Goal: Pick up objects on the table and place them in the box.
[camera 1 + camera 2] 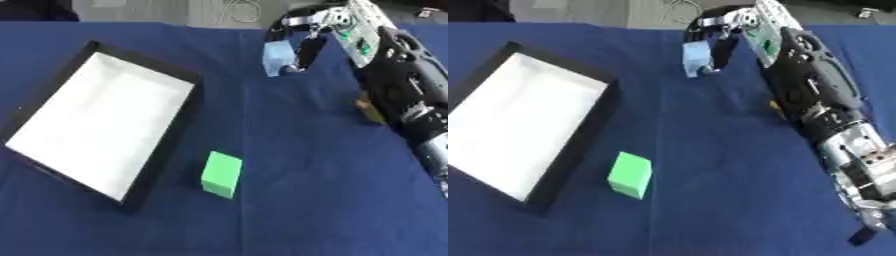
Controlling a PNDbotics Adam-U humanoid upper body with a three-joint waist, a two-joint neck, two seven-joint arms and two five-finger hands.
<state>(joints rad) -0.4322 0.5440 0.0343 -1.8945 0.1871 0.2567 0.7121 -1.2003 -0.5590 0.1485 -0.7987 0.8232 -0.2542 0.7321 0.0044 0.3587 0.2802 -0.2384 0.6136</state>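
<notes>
Dark blue cloth (306, 200) covers the whole table, with a strip of grey floor and a pale cable showing past its far edge at twelve o'clock. At about nine o'clock lies the box (179, 130), a shallow black-walled tray with a bare white floor, set askew so one long wall faces the middle of the cloth; nothing is in it yet, so by my reading the task has barely started. One green block (221, 174) rests on the cloth at about six o'clock, just beside the box's near wall but apart from it, lying untouched. The right hand (724, 37) reaches in from the upper right to about one o'clock, fingers curled round one light blue block (696, 57), which is still down at the cloth, not yet held high enough to clear the box wall on the way over. A small yellowish-brown thing (369, 111) peeks out at three o'clock from behind the right forearm; I cannot tell what it is. The count: one box, one green block, one blue block, one half-hidden object. No left hand shows in either view.
</notes>
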